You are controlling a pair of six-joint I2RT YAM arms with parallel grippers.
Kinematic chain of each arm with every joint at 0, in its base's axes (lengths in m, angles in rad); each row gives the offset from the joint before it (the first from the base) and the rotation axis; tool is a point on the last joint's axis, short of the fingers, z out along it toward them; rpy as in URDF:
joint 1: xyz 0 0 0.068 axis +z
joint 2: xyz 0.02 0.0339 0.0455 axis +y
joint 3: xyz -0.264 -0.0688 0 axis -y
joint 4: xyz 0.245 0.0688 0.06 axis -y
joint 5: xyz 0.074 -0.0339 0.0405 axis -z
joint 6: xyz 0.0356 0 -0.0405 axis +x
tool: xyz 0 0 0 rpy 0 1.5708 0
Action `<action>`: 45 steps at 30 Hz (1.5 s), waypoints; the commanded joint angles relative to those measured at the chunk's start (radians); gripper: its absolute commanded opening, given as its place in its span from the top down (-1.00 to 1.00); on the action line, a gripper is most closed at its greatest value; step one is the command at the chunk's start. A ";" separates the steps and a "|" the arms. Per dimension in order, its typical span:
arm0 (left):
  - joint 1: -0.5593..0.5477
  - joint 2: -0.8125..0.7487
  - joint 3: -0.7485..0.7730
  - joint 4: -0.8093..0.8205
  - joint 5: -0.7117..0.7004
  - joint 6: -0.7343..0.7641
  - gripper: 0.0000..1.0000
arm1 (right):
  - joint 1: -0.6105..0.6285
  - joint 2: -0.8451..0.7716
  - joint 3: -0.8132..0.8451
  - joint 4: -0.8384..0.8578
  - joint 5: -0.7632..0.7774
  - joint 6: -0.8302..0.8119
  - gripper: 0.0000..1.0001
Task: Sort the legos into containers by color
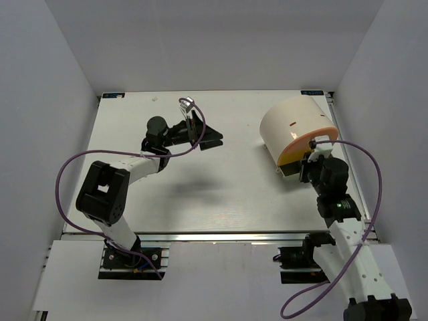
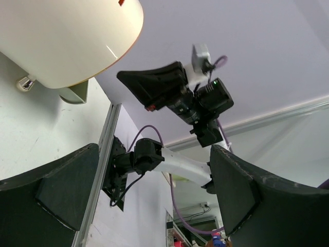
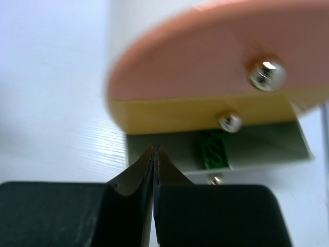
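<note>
The cream-white tub with an orange flat face lies on its side at the back right of the table; it also shows in the left wrist view and the right wrist view. One green lego sits in a grey-green tray under the tub's orange face. My right gripper is shut and empty, its tips just in front of that tray and left of the green lego; in the top view my right gripper is against the tub's near side. My left gripper is open and empty over the table's back middle. No other legos show.
White walls enclose the table on three sides. A metal rail runs along the near edge. Purple cables loop from both arms. The left wrist view looks across at the right arm.
</note>
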 commanded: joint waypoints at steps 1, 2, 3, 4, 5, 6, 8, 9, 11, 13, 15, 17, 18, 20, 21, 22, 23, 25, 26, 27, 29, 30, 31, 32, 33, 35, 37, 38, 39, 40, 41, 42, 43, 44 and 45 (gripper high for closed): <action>0.004 -0.045 -0.013 0.027 0.014 0.015 -0.96 | -0.013 0.100 0.083 -0.171 0.286 0.060 1.00; 0.004 -0.043 -0.015 0.029 0.015 0.015 -0.96 | -0.019 0.147 0.103 -0.184 0.286 0.068 1.00; 0.004 -0.037 -0.013 0.030 0.016 0.015 -0.96 | -0.021 0.165 0.133 -0.206 0.278 0.068 1.00; 0.004 -0.036 -0.010 0.032 0.019 0.013 -0.96 | -0.022 0.178 0.137 -0.208 0.260 0.063 1.00; 0.004 -0.033 -0.006 0.033 0.022 0.012 -0.96 | -0.027 0.206 0.138 -0.211 0.232 0.051 1.00; 0.004 -0.031 -0.006 0.032 0.025 0.010 -0.96 | -0.032 0.224 0.143 -0.206 0.226 0.041 1.00; 0.004 -0.034 -0.003 0.032 0.022 0.013 -0.96 | -0.038 0.267 0.141 -0.206 0.238 0.018 1.00; 0.004 -0.037 -0.001 0.030 0.022 0.015 -0.96 | -0.042 0.274 0.134 -0.195 0.238 0.004 1.00; 0.004 -0.037 -0.007 0.029 0.025 0.015 -0.96 | -0.050 0.275 0.118 -0.180 0.207 -0.051 1.00; 0.004 -0.042 -0.016 0.033 0.022 0.016 -0.96 | -0.053 0.286 0.094 -0.168 0.180 -0.097 1.00; 0.004 -0.040 -0.026 0.038 0.019 0.015 -0.96 | -0.061 0.313 0.075 -0.159 0.186 -0.111 1.00; 0.004 -0.039 -0.027 0.038 0.016 0.015 -0.96 | -0.065 0.329 0.066 -0.139 0.186 -0.113 1.00; 0.004 -0.037 -0.026 0.038 0.017 0.015 -0.96 | -0.072 0.337 0.057 -0.125 0.177 -0.119 1.00; 0.004 -0.033 -0.019 0.037 0.016 0.015 -0.96 | -0.075 0.337 0.039 -0.065 0.161 -0.137 1.00; 0.004 -0.033 -0.012 0.035 0.019 0.015 -0.96 | -0.084 0.346 0.031 -0.053 0.137 -0.145 1.00; 0.004 -0.030 -0.007 0.034 0.019 0.015 -0.96 | -0.081 0.352 0.020 -0.033 0.128 -0.150 1.00; 0.004 -0.028 -0.004 0.029 0.019 0.015 -0.96 | -0.084 0.358 0.016 -0.004 0.118 -0.157 1.00; 0.004 -0.025 0.004 0.026 0.023 0.016 -0.96 | -0.090 0.366 -0.004 0.036 0.085 -0.165 1.00; 0.004 -0.025 0.004 0.021 0.022 0.016 -0.96 | -0.090 0.363 -0.018 0.088 0.053 -0.171 1.00; 0.004 -0.025 0.004 0.021 0.022 0.018 -0.96 | -0.095 0.360 -0.030 0.114 0.030 -0.177 1.00; 0.004 -0.024 0.002 0.020 0.020 0.018 -0.96 | -0.093 0.343 -0.079 0.189 0.006 -0.194 1.00; 0.004 -0.027 0.001 0.020 0.020 0.018 -0.96 | -0.093 0.337 -0.098 0.257 -0.007 -0.205 1.00; 0.004 -0.027 -0.002 0.020 0.019 0.018 -0.96 | -0.092 0.332 -0.115 0.286 -0.009 -0.211 1.00; 0.004 -0.027 -0.004 0.018 0.017 0.018 -0.96 | -0.093 0.330 -0.145 0.315 -0.018 -0.222 1.00; 0.004 -0.028 -0.004 0.018 0.019 0.018 -0.96 | -0.095 0.334 -0.155 0.358 -0.032 -0.239 1.00; 0.004 -0.028 -0.004 0.015 0.016 0.018 -0.96 | -0.095 0.338 -0.173 0.397 -0.034 -0.248 1.00; 0.004 -0.033 -0.004 0.014 0.017 0.018 -0.96 | -0.096 0.347 -0.201 0.460 -0.032 -0.260 1.00; 0.004 -0.033 -0.004 0.011 0.016 0.018 -0.96 | -0.093 0.352 -0.208 0.484 -0.031 -0.263 1.00; 0.004 -0.033 -0.004 0.009 0.016 0.018 -0.96 | -0.095 0.357 -0.225 0.506 -0.029 -0.268 1.00; 0.004 -0.033 -0.004 0.009 0.016 0.019 -0.96 | -0.095 0.364 -0.236 0.556 -0.027 -0.277 1.00; 0.004 -0.033 -0.004 0.006 0.017 0.019 -0.96 | -0.095 0.367 -0.244 0.579 -0.026 -0.282 1.00; 0.004 -0.031 -0.004 0.004 0.017 0.019 -0.96 | -0.096 0.381 -0.253 0.608 -0.024 -0.288 1.00; 0.004 -0.031 -0.004 0.003 0.017 0.018 -0.96 | -0.095 0.386 -0.247 0.612 -0.024 -0.291 1.00; 0.004 -0.033 -0.001 0.001 0.017 0.019 -0.96 | -0.096 0.395 -0.241 0.615 -0.024 -0.288 1.00; 0.004 -0.031 -0.003 0.000 0.016 0.021 -0.96 | -0.095 0.404 -0.235 0.619 -0.018 -0.288 1.00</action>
